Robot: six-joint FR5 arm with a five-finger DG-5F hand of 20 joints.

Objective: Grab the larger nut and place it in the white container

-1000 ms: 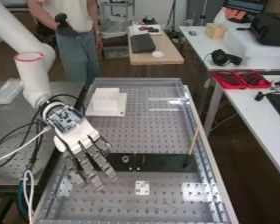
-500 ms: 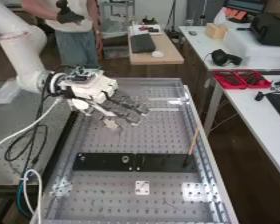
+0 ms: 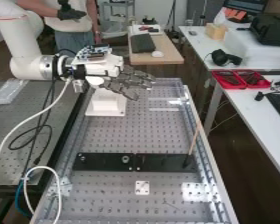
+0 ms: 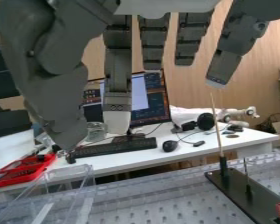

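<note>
Counter (image 3: 97, 192) of perforated metal, raised rim on its long sides. Near edge first: 1 small white plate (image 3: 142, 187), flat, well in from either side.

Next, the black strip (image 3: 162, 162), lying crosswise. 1 pale ring-shaped piece (image 3: 125, 159) sits on it, left of its middle; I take this for the larger nut, though its shape is hard to make out. 1 smaller piece (image 3: 82, 158) lies at the strip's left end. A thin wooden stick (image 3: 192, 142) rises from the strip by the counter's right edge, leaning slightly.

Main change: 1.0 s ago the hand (image 3: 101, 66) was reaching low over the strip's left part. It has since lifted and drawn back toward the counter's far left corner. The strip's left end is in plain view again; the ring-shaped piece lies where it did.

Farther on, the white container (image 3: 106, 107) stands near the far left corner, hand above and partly in front of it. Fingers (image 4: 117, 75) extended, spread somewhat apart, thumb clear of them; no nut seen between.

Meaning for the task: if my reading of the nut holds, grasp and placing both remain. The hand would need to come back down over the strip and pinch the ring cleanly; a glancing touch could slide it.
</note>
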